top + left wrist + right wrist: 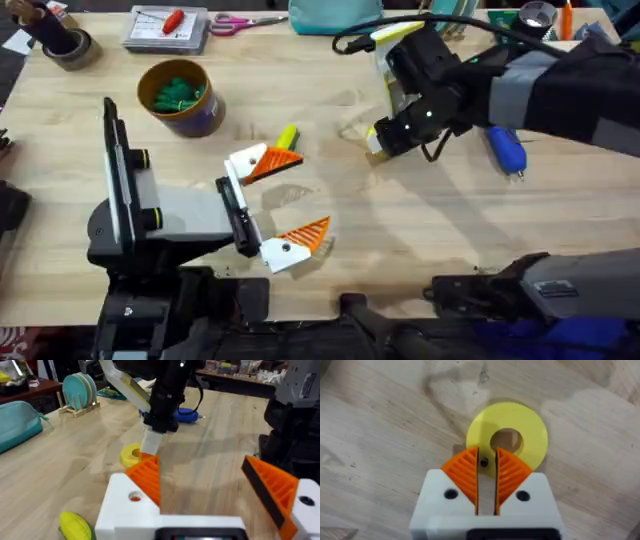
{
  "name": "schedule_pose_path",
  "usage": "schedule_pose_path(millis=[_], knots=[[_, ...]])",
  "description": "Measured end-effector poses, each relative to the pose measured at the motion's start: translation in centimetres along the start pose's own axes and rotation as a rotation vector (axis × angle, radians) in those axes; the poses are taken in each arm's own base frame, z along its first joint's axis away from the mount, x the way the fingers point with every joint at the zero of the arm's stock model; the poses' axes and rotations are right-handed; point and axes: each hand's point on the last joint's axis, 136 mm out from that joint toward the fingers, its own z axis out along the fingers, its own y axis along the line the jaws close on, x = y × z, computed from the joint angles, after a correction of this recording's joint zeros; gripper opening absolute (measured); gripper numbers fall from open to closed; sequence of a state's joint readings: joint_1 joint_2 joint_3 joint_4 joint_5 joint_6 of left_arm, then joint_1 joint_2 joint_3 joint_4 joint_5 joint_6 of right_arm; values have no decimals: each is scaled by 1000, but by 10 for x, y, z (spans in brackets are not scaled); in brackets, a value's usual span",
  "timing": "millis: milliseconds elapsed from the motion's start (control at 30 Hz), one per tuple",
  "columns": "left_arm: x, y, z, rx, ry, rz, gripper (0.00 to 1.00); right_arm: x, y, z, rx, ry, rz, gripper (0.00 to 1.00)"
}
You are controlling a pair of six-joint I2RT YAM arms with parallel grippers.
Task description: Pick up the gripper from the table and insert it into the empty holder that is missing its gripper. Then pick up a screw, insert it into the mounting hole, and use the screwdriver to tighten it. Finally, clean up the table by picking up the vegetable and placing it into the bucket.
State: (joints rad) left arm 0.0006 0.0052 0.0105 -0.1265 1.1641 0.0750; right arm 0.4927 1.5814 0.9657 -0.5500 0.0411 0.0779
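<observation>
Overhead, the right hand point(378, 140) hovers left of the screwdriver point(507, 152); the wide-open, empty left hand point(280, 205) sits beside the corn point(287, 135). The right wrist view shows its fingers point(465, 472) nearly closed over a yellow ring point(530, 435), holding nothing.

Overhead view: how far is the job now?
Done, apparently: both white holders of the left hand carry orange ribbed fingers. In hand: nothing yet; the right hand's part-open fingers stand around what looks like a small dark screw above the yellow ring. Left: blue-handled screwdriver and yellow toy corn lie on the table.
</observation>
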Motion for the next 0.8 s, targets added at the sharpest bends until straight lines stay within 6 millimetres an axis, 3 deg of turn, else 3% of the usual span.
schedule_pose_path(millis=[400,633,800], knots=[[0,0,0,0,0,-1,986,3,1,-1,12,12,-10,141],[0,0,0,0,0,0,985,2,0,-1,15,10,-11,13],[0,0,0,0,0,0,985,2,0,-1,15,10,-11,8]])
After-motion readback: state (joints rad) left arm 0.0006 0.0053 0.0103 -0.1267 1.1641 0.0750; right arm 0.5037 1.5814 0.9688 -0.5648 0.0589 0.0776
